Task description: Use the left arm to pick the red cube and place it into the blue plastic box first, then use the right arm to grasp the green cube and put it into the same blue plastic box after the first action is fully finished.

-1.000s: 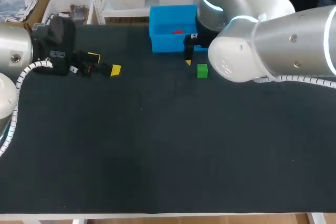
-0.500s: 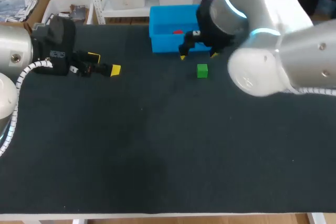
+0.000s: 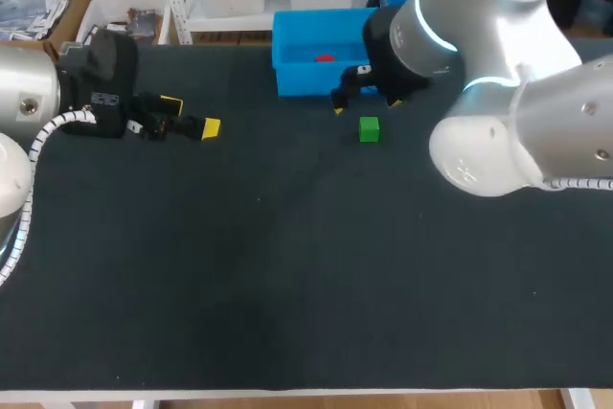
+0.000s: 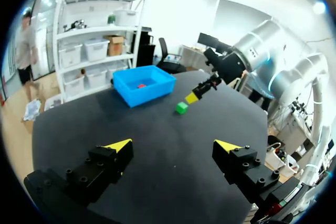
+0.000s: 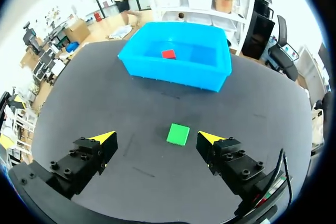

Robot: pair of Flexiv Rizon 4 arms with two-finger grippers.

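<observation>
Just short of the blue plastic box (image 5: 173,72), loose on the table (image 3: 287,284): green cube (image 5: 178,134), ahead of the right gripper (image 5: 156,136), spread wide and empty. Looks light, rigid, maybe slick, so pinch two opposite flat faces, centred. Red cube (image 5: 168,54) already inside. Left gripper (image 4: 173,144) gaping too, holding nothing.

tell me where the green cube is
Head view: the green cube sits on the table right of centre, just in front of the blue plastic box, beneath the open right gripper.

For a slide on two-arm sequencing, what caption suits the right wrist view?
Open right hand lined up on the green cube, with the red cube already in the blue plastic box beyond.
</observation>
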